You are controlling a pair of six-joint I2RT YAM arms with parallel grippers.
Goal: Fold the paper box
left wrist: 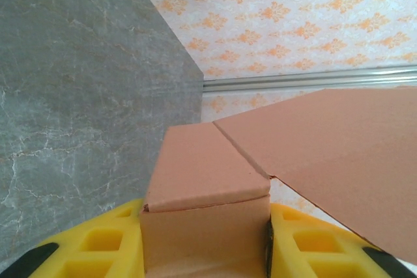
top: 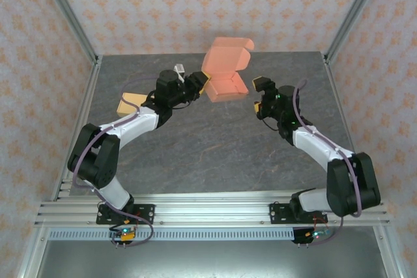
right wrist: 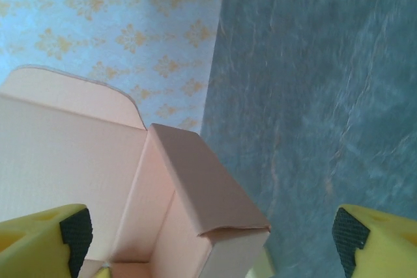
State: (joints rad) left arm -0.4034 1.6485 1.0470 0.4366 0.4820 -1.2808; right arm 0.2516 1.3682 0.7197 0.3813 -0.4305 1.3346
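Found the box (top: 225, 73) at the table's (top: 215, 154) far middle (lid up). Saw the left gripper (top: 203, 84) clamped on its left wall, right gripper (top: 260, 92) spread wide beside it, seemingly clear.

Box: my salmon-pink corrugated paper box (top: 225, 73) is one plain colour all over, with no print; it looks paler, nearly peach, in the right wrist view.
Table: dark grey stone-look tabletop (top: 208, 154), veined with thin pale marbling.
Walls: cream wallpapered walls (top: 195, 4) with a repeating orange floral motif; my right wrist camera tints them bluish with yellow flowers.
Left gripper: my left gripper (left wrist: 205, 245) has bright yellow fingers (left wrist: 98, 252), black at the outer edges.
Right gripper: my right gripper (right wrist: 208, 232) is the same yellow, with black pads (right wrist: 77, 229).
Arms: my arms (top: 130, 125) have white shells and black joints.
Frame: silver metal frame rails (top: 208, 209).
Extra: tan flat piece (top: 130, 103).
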